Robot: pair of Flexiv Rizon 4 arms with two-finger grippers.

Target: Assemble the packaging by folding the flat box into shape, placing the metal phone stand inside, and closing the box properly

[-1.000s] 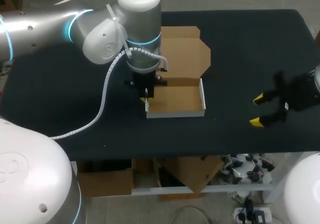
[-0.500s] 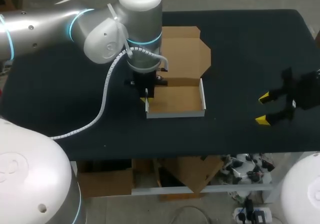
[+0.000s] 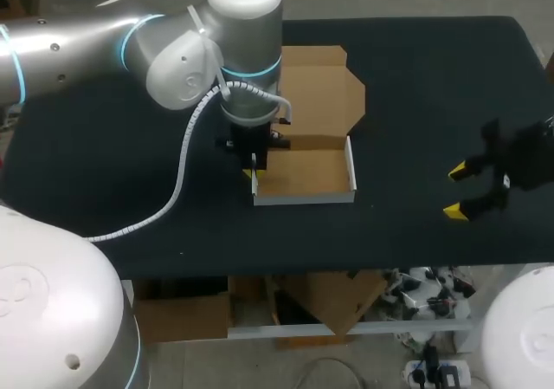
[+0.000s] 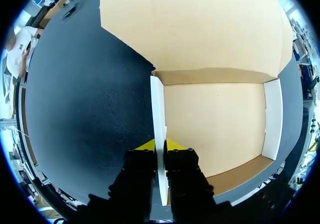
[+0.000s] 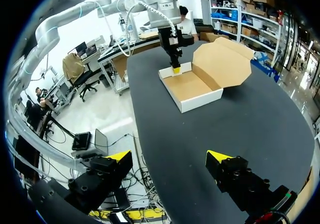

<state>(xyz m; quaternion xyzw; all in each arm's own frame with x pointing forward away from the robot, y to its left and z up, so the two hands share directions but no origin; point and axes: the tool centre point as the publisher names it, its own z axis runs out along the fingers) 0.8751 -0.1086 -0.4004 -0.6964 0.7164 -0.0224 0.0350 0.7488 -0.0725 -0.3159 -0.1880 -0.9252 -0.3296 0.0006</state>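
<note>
The cardboard box [image 3: 305, 174] sits half formed at the table's middle, its tray walls standing and its lid [image 3: 318, 94] tilted up open behind. My left gripper [image 3: 253, 171] points straight down at the tray's left wall. In the left wrist view the left gripper [image 4: 159, 148] is shut on that white wall [image 4: 158, 109], one finger inside the tray and one outside. My right gripper [image 3: 458, 191] hangs open over bare table far to the right of the box, holding nothing. In the right wrist view the box [image 5: 192, 87] lies well ahead of the right gripper [image 5: 170, 156]. No metal phone stand shows in any view.
The black table [image 3: 415, 86] stretches bare to the right of and behind the box. The left arm's white cable [image 3: 182, 181] loops down over the table left of the box.
My right gripper has drawn back a little toward the table's right edge, still open. The left gripper and the box have not moved.
</note>
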